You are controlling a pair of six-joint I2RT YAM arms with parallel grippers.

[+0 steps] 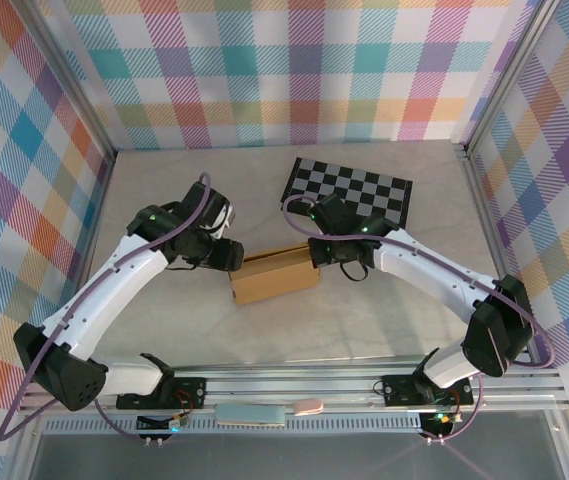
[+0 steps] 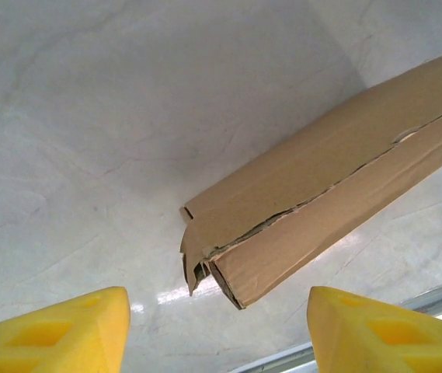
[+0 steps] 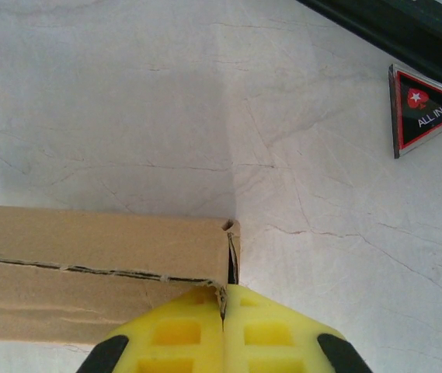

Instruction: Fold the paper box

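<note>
Brown cardboard: the paper box (image 1: 274, 279) is standing upright in the middle of the desk (image 1: 164, 330). It is folded to a slim rectangle and bracketed end to end by both arms. The checkered board (image 1: 349, 190) is lying behind it, apart and not involved.

Right hand (image 3: 223, 330): fingers are pressed together and nothing is visibly gripped. The tips are butted against the box's right end at the corner where the lid seam meets the end panel. Whether a sliver of flap is nipped between the pads cannot be told. Judged purpose: that end is backed up so the box is not shoved along the desk while the other end is worked.

Left hand (image 2: 221, 334): about half open, nothing held. Its fingers (image 2: 57, 330) are spread either side of the box's left end, which is ahead of them and not touched. That end is not finished: a small flap is splayed out at the corner and the seam is gaping. The hand is lined up on it, probably so the flap can be squeezed or tucked in.
</note>
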